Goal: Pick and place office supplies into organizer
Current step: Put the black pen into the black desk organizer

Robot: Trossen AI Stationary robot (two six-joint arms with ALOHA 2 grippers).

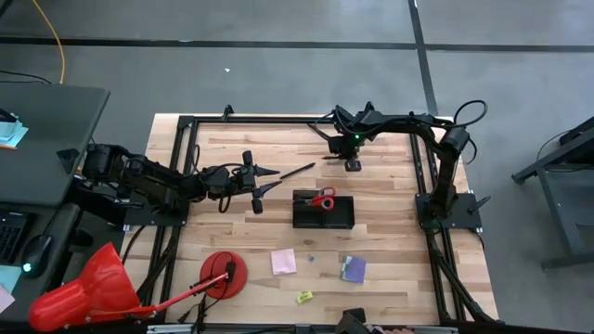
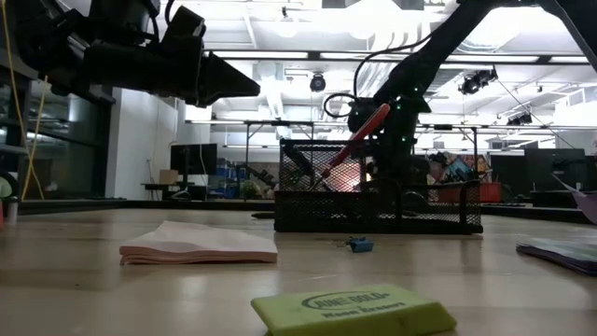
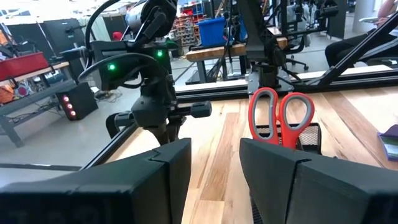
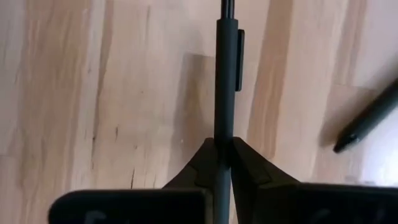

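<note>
My right gripper (image 4: 222, 154) stands at the table's far middle (image 1: 353, 163), pointing down and shut on a thin dark pen (image 4: 225, 81). A second dark pen (image 1: 297, 171) lies on the table to its left. The black mesh organizer (image 1: 324, 213) sits mid-table with the red-handled scissors (image 1: 322, 199) standing in it, handles up. Left of the organizer my left gripper (image 1: 259, 190) hovers level and open, holding nothing. A pink sticky pad (image 1: 284, 262), a purple pad (image 1: 353, 269), a yellow eraser (image 1: 303, 297) and a tiny blue piece (image 1: 313, 259) lie flat toward the near edge. My right gripper pinches the pen's barrel (image 4: 224, 134) between its two fingertips, a little way from the clip (image 4: 239, 56). The fingers come from above, pointing down, and lie across the pen. The pen is level over the wood; whether it rests on the table or is raised I cannot tell.
A red cone (image 1: 83, 288) and a red disc with a stick (image 1: 223, 274) stand at the near left corner. Black frame rails (image 1: 186, 167) run along the table's left, far and right sides. Bare wood lies between the organizer and the pads.
</note>
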